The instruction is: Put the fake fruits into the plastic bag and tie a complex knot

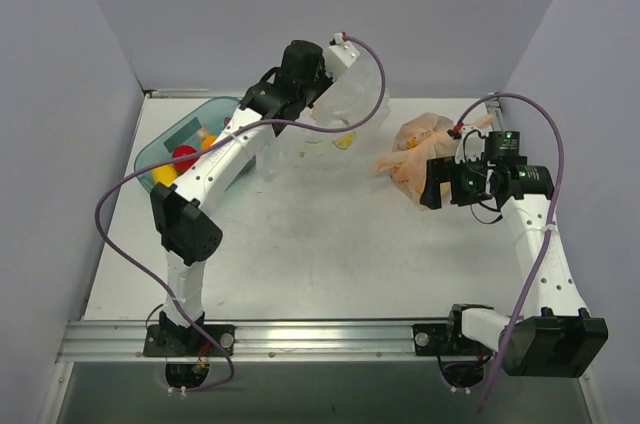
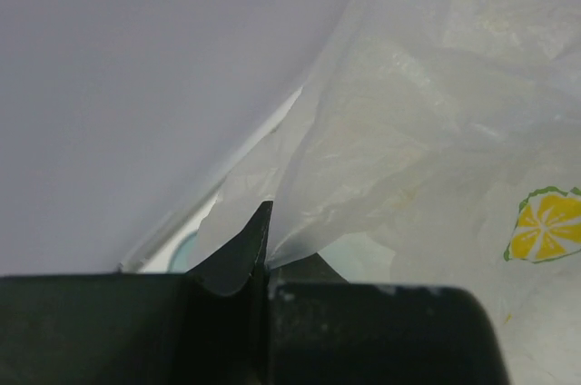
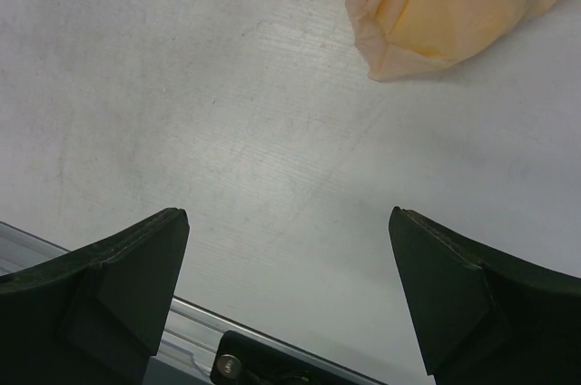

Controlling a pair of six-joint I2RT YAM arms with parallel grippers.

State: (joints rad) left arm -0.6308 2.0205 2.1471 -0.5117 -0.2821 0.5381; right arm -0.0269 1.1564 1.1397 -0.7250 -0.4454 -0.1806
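Note:
My left gripper [image 1: 333, 56] is raised at the back of the table, shut on the edge of the clear plastic bag [image 1: 352, 104], which hangs from it to the table. In the left wrist view the jaws [image 2: 266, 222] pinch the bag's film [image 2: 408, 131]. A green-rimmed yellow fruit slice [image 2: 545, 226] is printed on the bag and shows also in the top view [image 1: 343, 141]. Red [image 1: 184, 157], yellow [image 1: 163, 175] and orange [image 1: 208, 141] fruits lie in the teal tray [image 1: 165, 134]. My right gripper [image 1: 431, 184] is open and empty above the table [image 3: 289, 222]. No knot shows.
A peach-orange tied bag of fruits [image 1: 425, 139] lies at the back right, just beyond my right gripper, and its corner shows in the right wrist view [image 3: 436, 13]. A metal rail [image 1: 320, 336] runs along the near edge. Grey walls enclose the table.

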